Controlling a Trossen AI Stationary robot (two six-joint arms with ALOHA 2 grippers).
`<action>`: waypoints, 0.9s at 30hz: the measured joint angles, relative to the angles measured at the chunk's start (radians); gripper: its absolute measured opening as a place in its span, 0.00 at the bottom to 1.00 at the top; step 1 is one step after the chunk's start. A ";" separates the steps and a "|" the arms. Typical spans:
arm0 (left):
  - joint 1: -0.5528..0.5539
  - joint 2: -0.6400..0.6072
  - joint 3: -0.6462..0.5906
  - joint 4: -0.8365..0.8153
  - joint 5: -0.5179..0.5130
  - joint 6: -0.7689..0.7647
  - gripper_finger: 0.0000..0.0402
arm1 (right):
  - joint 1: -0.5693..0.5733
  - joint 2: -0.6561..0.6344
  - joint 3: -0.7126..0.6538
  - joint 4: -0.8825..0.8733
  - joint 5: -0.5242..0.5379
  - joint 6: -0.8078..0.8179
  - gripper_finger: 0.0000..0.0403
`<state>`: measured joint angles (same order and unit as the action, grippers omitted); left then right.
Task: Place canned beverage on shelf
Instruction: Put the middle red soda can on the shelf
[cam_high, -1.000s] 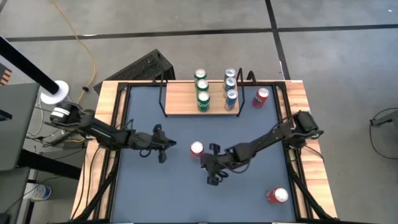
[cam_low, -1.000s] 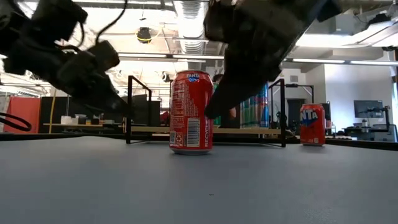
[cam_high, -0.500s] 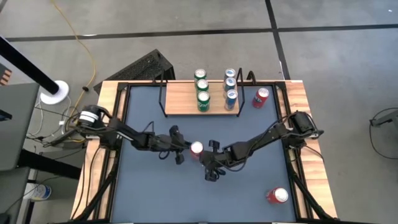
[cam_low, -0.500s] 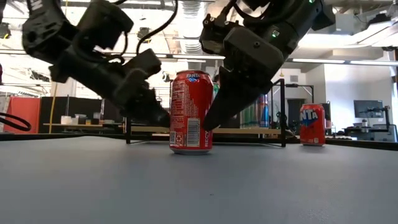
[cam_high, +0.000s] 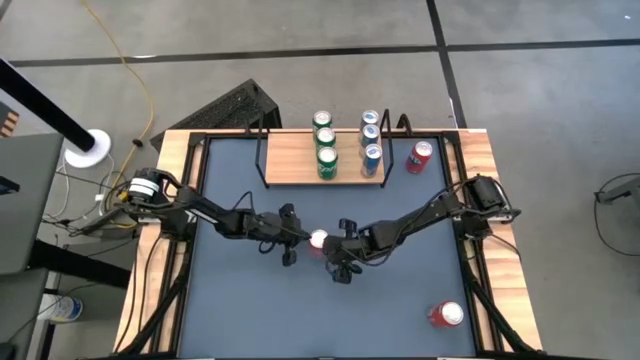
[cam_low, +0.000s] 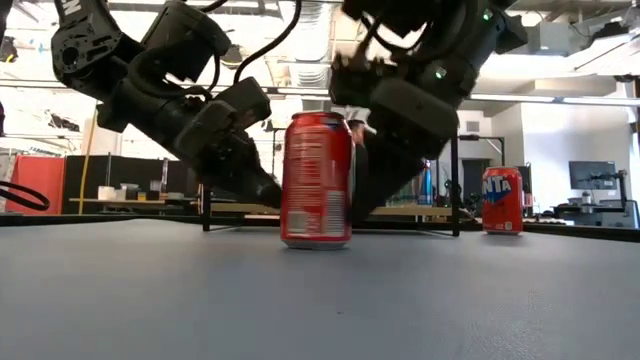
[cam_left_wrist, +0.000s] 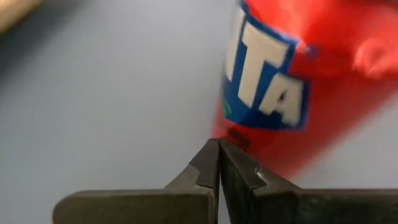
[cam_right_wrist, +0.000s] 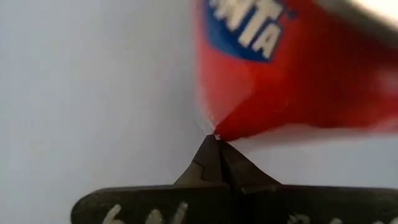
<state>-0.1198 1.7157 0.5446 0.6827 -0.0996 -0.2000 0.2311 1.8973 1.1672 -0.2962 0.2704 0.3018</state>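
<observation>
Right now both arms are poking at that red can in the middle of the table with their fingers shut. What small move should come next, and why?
Probably one arm should back off slightly and open. The left gripper and right gripper are both shut, their tips against the red can from either side, so neither can grasp it for lifting onto the shelf.

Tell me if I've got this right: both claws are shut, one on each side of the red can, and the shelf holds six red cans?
Not quite. The high view shows the shelf holding green and blue cans, not red. Both claws, left and right, are shut beside the red can.
</observation>
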 joint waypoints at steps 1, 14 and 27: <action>-0.008 0.000 -0.002 -0.005 0.008 -0.006 0.00 | -0.007 0.000 0.000 -0.015 0.000 -0.001 0.00; -0.135 0.004 -0.008 -0.062 0.025 -0.025 0.00 | -0.069 -0.041 0.000 -0.197 0.030 0.036 0.00; 0.039 0.004 0.029 -0.117 -0.063 0.064 0.00 | 0.126 -0.042 0.000 0.081 0.055 0.091 0.00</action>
<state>-0.0809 1.7195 0.5738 0.5657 -0.1627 -0.1362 0.3572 1.8557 1.1667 -0.2152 0.3253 0.3923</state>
